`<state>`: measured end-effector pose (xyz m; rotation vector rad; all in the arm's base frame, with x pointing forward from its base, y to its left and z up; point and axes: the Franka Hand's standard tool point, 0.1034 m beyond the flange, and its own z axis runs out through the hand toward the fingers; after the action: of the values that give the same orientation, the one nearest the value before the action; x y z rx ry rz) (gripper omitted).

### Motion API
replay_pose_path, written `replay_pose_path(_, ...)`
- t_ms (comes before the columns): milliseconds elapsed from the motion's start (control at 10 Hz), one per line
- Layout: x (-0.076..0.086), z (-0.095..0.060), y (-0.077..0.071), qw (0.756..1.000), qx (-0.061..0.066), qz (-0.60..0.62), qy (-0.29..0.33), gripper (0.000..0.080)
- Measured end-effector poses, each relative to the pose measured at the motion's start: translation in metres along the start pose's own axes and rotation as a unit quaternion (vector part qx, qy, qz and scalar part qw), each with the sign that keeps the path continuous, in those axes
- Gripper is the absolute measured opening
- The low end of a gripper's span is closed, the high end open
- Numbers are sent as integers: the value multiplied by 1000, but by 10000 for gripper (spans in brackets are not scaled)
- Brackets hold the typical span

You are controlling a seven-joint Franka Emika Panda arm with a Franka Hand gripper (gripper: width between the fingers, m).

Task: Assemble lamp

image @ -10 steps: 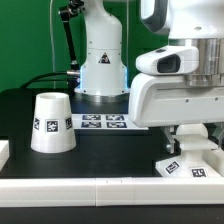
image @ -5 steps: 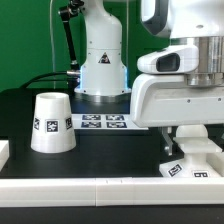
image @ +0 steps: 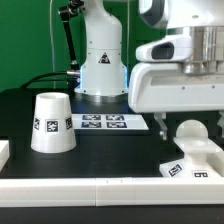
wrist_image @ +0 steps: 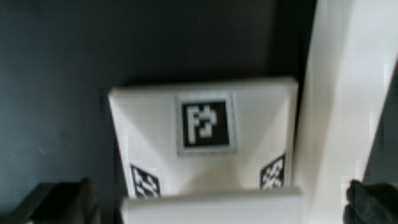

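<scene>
Lifted since a moment ago, the gripper (wrist_image: 214, 198) hangs above the base (image: 196, 160), fingers spread wide, empty; bulb (image: 187, 131) sits on the base beside the front rail (image: 100, 185); shade (image: 50, 122) stands well apart across bare table (image: 110, 150).

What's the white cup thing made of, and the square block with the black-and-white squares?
The cone shade looks like matte white plastic: smooth even sides, soft shading, no glare. The square base looks the same, dull white with crisp stepped edges, so probably plastic too. Its tag looks like flat print or a sticker; I cannot tell which.
</scene>
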<state>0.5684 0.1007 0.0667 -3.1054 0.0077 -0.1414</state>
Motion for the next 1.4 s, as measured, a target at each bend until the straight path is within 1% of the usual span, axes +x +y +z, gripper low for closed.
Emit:
replay_pose_path(200, -24, -17, -6, 999, -3, 39, -8, 698)
replay_pose_path(300, -42, -20, -12, 998, -4, 64, -13, 698)
replay_pose_path(400, -59, -16, -17, 995, 0, 94, -18, 698)
replay_pose_path(500, -63, -12, -17, 992, 14, 125, -13, 698)
replay_pose_path(600, -61, -9, -14, 989, 22, 143, -4, 698)
replay_pose_path(700, -62, -9, -16, 990, 22, 138, -7, 698)
replay_pose_path(1000, -62, -9, -17, 990, 22, 140, -7, 698)
replay_pose_path(1100, -68, -7, -18, 983, 28, 181, -13, 698)
replay_pose_path(1200, -73, -5, -23, 982, 29, 185, -21, 698)
replay_pose_path(1300, -76, -4, -23, 982, 27, 185, -28, 698)
replay_pose_path(1400, -76, -4, -23, 982, 27, 184, -27, 698)
